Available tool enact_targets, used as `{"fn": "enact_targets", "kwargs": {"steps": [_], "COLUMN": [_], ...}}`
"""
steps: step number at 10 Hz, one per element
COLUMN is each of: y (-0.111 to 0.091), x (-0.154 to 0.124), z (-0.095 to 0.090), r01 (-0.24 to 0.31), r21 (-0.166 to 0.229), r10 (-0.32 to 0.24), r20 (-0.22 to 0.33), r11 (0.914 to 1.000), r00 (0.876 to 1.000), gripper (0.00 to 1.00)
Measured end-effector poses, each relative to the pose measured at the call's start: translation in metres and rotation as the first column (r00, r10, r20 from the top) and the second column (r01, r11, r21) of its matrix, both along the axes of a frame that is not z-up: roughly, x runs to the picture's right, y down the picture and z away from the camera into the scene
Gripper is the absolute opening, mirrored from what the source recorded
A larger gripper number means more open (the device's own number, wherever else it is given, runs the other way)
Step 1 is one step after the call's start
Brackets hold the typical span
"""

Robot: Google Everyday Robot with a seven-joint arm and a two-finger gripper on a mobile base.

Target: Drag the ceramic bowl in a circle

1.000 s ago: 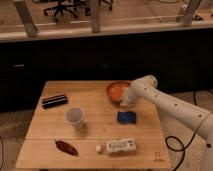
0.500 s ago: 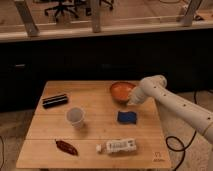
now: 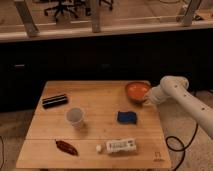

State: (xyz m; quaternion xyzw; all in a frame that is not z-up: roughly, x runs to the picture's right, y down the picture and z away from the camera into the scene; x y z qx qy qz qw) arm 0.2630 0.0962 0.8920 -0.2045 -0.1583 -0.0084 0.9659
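bowl (image 3: 135,90): far-right corner of table (image 3: 100,96), close to right edge | gripper (image 3: 148,98): at bowl's right rim, shut, hold cannot tell | bare wood leftward

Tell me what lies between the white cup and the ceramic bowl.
Camera view: only bare tabletop from white cup to ceramic bowl; the pincer sits at the bowl's right rim.

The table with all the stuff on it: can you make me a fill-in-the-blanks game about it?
The gripper sits at the right edge of the bowl, whose colour is ____.
The sponge on the table has the colour ____.
The bottle lies on its ____, near the table's front edge.
Missing words: orange; blue; side.
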Motion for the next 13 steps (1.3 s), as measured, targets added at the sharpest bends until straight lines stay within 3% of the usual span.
{"fn": "enact_targets", "kwargs": {"steps": [3, 6, 9, 13], "y": [0.003, 0.005, 0.007, 0.008], "x": [-0.013, -0.048, -0.055, -0.097], "z": [0.0, 0.0, -0.001, 0.001], "r01": [0.034, 0.08, 0.119, 0.192], "r21": [0.004, 0.01, 0.019, 0.034], "r10": [-0.034, -0.081, -0.119, -0.193], "r20": [0.004, 0.014, 0.016, 0.032], "r11": [0.9994, 0.9967, 0.9927, 0.9807], "r00": [0.999, 0.997, 0.993, 0.981], "gripper": [0.0, 0.0, 0.0, 0.0]}}
